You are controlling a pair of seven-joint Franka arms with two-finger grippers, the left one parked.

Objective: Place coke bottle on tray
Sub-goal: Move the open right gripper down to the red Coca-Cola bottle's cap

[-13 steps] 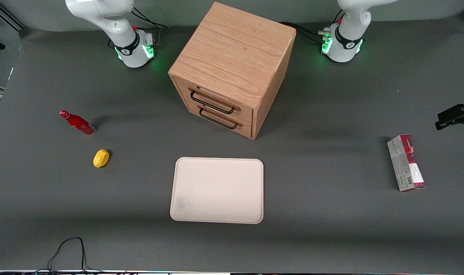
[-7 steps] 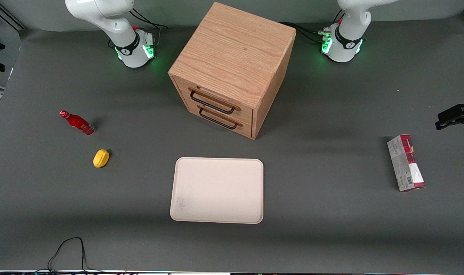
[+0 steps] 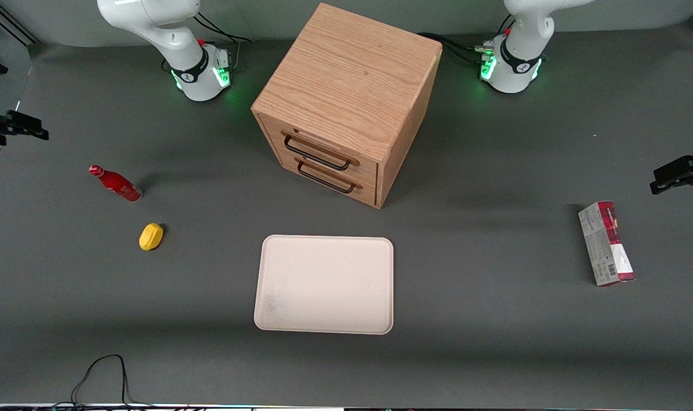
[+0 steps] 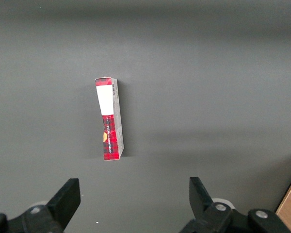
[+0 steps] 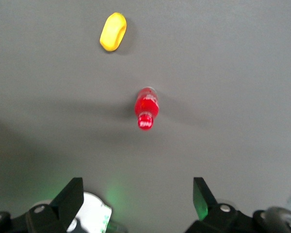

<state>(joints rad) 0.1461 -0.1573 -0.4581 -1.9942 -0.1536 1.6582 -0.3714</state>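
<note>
Right wrist view shows the coke bottle (image 5: 146,107) from above, with the red cap toward the camera, so it seems to stand upright on the bench (image 3: 495,342). Nothing touches it. In the front view the coke bottle (image 3: 115,184) is toward the working arm's end of the bench, well apart from the tray (image 3: 323,285).

Near the bottle, a bit nearer to the front camera, lies a yellow lump (image 3: 151,236) (it looks like a lemon). The two are apart, so I think a grasp on the bottle need not disturb it.

The right gripper (image 5: 137,194) hangs high over the bench, its jaws spread wide and holding nothing. The bottle shows between them in the wrist view, which I read as lining up for a descent. In the front view the right gripper (image 3: 15,127) is only a dark shape at the edge, farther from the camera than the bottle.

The tray lies flat in front of the oak cabinet (image 3: 346,85) and carries nothing, so it is ready to receive the bottle. A red-and-grey carton (image 3: 606,242) rests toward the parked arm's end, out of the way.

In my judgement the task is at its start: the bottle is not yet grasped. A slim upright bottle may tip if one jaw touches first.
</note>
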